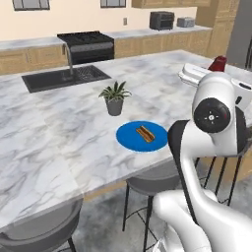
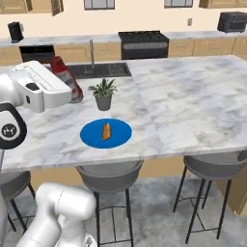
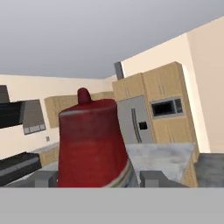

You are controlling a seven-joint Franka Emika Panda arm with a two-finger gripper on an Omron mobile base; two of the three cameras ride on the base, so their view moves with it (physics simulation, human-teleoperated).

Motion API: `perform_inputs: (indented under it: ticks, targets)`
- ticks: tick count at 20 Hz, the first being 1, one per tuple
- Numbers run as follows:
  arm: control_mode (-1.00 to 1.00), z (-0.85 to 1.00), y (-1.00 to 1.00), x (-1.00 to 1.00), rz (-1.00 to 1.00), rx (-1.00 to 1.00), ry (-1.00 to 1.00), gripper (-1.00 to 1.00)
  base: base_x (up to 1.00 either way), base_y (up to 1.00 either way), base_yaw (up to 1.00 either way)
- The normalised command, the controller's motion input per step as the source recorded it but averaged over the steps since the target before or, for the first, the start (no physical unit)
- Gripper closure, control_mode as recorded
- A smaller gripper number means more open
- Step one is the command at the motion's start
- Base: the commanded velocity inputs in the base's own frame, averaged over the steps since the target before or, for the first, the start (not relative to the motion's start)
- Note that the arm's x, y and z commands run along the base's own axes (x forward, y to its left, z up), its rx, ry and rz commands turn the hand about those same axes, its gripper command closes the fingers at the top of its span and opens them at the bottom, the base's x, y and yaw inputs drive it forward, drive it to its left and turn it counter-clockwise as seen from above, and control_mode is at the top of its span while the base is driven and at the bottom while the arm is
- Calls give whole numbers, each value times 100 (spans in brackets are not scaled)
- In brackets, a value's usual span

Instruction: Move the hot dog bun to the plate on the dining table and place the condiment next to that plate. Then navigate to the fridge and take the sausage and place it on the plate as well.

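My gripper (image 3: 98, 178) is shut on the condiment (image 3: 89, 142), a dark red bottle with a narrower top. I hold it tilted in the air above the dining table (image 1: 59, 128). The bottle (image 1: 217, 63) shows past my arm at the right, and as a red shape (image 2: 65, 77) beside the hand at the left. The hot dog bun (image 1: 145, 133) lies on the blue plate (image 1: 129, 140) near the table's front edge; from the other side the bun (image 2: 106, 130) sits mid-plate (image 2: 91, 137). The fridge (image 3: 133, 120) stands far off between wooden cabinets. The sausage is in the bun.
A potted plant (image 1: 114, 98) stands just behind the plate. The dark sink (image 1: 49, 78) with its tap is set into the table's far left. Stools (image 2: 108, 171) line the near edge. A black stove (image 1: 88, 44) stands on the back wall.
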Motion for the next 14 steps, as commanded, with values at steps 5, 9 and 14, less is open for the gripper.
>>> perform_inputs:
  ticks: [5, 9, 14]
  targets:
    - [100, 0, 0, 0, 0, 0, 0, 100, 70, -48, 47]
    - [100, 0, 0, 0, 0, 0, 0, 100, 61, 3, 35]
    - [-100, -54, 60, 34, 10, -10, 10, 100, 0, 0, 0]
